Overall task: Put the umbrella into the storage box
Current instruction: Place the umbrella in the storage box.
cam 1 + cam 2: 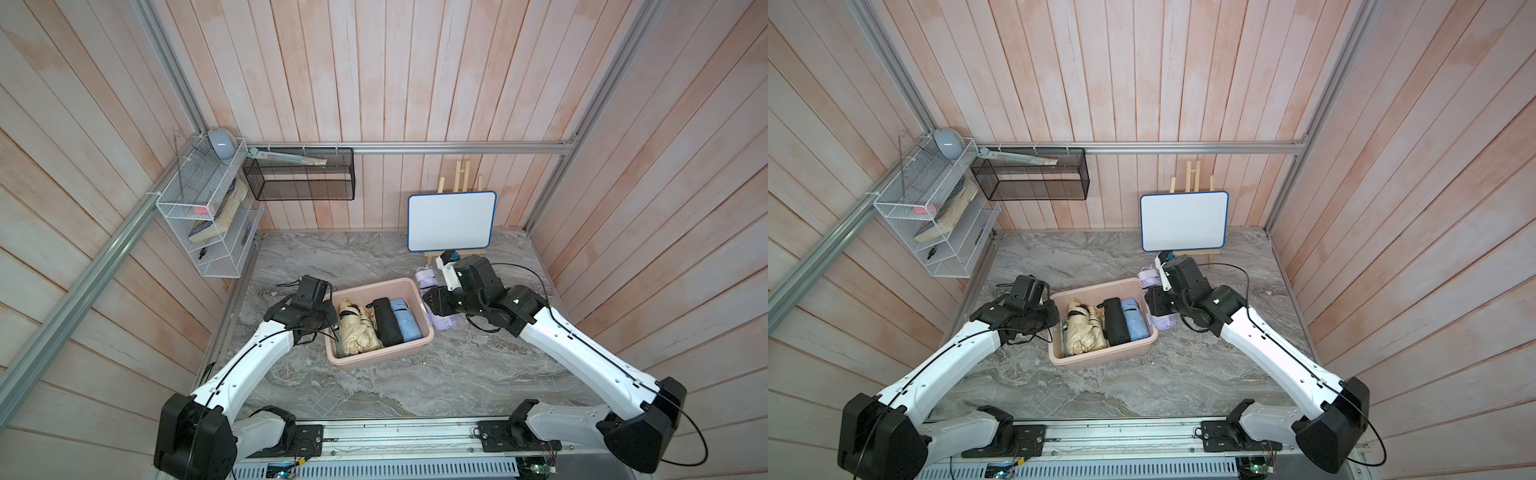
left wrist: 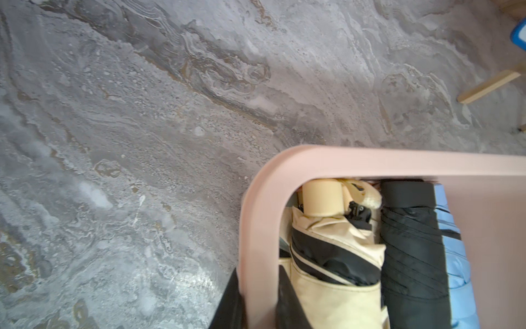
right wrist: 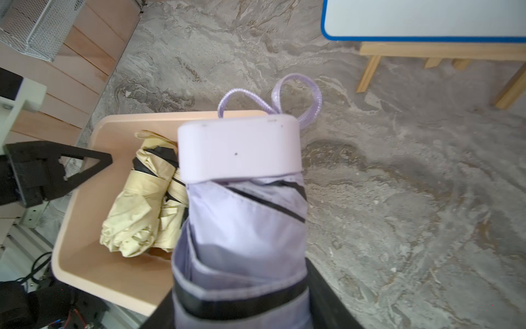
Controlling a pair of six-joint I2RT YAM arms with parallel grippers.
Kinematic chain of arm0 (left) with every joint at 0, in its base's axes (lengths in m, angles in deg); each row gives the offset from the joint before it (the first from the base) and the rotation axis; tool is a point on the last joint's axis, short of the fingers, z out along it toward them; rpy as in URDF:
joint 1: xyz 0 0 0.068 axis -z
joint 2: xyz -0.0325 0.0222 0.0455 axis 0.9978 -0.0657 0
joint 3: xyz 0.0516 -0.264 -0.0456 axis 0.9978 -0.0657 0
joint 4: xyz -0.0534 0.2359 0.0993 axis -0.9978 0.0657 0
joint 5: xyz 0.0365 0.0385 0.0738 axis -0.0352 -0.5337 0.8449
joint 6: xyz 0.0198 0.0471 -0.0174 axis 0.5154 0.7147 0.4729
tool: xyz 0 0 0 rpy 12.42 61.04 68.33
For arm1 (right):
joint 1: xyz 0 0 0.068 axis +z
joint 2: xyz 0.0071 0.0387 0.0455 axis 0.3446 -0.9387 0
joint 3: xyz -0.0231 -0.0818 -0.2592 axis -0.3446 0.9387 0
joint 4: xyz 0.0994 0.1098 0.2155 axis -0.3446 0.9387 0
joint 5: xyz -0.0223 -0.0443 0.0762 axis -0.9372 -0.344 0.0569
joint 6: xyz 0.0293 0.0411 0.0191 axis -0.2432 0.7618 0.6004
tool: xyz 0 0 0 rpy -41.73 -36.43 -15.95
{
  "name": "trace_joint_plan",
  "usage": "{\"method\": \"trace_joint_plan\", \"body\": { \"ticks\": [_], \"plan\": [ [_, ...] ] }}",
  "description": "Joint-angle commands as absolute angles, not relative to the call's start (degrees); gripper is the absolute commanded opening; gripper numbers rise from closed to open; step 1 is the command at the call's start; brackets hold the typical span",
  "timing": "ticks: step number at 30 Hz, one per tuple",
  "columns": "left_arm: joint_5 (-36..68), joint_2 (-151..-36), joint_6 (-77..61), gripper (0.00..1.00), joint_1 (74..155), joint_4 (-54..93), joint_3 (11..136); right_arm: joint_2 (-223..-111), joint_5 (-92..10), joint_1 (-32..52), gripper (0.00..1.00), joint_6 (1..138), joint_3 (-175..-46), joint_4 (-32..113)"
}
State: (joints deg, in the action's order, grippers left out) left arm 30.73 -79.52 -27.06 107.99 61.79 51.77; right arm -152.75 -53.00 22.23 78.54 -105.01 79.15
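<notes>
Already stowed side by side in the storage box (image 1: pixel 376 362), at centre frame in both top views, are a cream umbrella (image 1: pixel 357 332), a black umbrella (image 1: pixel 386 322) and a light-blue umbrella (image 1: pixel 405 320). By that evidence the task is well advanced, with one item left to place. That item, the lilac umbrella (image 1: pixel 444 322), is outside the tub, just right of its right-hand wall and running roughly parallel to it. The right gripper (image 1: pixel 430 301) is clamped across its middle. It is raised well off the grey marbled tabletop (image 1: pixel 374 386). The left gripper (image 2: pixel 256 303) is closed on the tub's left rim, one black finger inside the wall and one outside, apparently steadying it. The move over the rim and the release remain to be done. The packed umbrellas leave little bare floor, so the lilac one would probably come to lie partly on top of them. In the right wrist view it is a folded bundle of pale lilac fabric with black lining showing at the pleats. A dark band wraps it low in frame, and a flat, round-cornered lilac handle (image 3: pixel 239 148) carries a woven wrist loop (image 3: pixel 296 94).
</notes>
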Motion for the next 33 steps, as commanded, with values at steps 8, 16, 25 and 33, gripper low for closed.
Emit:
{"method": "trace_joint_plan", "body": {
  "ticks": [8,16,25,33],
  "plan": [
    [29.4,-80.8,-30.6,0.00,111.9,54.3,55.4,-165.2,-55.7,32.1,0.25,93.8,-109.8,71.1],
    [29.0,-81.1,-30.8,0.00,111.9,53.8,54.9,-171.7,-57.9,33.8,0.26,96.7,-109.6,68.5],
    [29.2,-81.0,-30.8,0.00,111.9,53.7,54.7,-176.6,-57.7,34.2,0.37,98.9,-108.6,62.7],
    [29.7,-81.1,-30.6,0.11,112.0,53.3,54.9,-177.5,-59.4,34.3,0.56,99.7,-107.2,61.0]
  ]
}}
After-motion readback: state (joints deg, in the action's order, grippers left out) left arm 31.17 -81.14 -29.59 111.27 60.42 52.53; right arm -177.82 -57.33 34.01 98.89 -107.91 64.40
